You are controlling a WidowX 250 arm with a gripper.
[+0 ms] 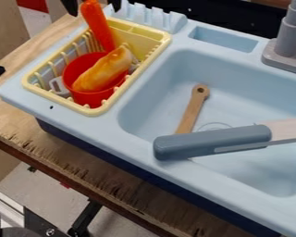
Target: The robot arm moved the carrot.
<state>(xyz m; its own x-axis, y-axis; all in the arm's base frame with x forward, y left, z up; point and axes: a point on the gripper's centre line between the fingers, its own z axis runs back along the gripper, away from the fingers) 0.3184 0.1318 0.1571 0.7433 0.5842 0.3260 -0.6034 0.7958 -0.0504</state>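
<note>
Sink edge point(255, 203), tilted carrot point(97, 24) — between widely parted fingers point(70, 5)

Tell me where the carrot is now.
In the camera view, the carrot is at the upper left, tilted in the yellow rack, its lower end by the red cup, its top inside the open gripper.

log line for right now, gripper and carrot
gripper: top edge, jaws apart, one either side of carrot | carrot: tilted, lower end in yellow rack by red cup
</note>
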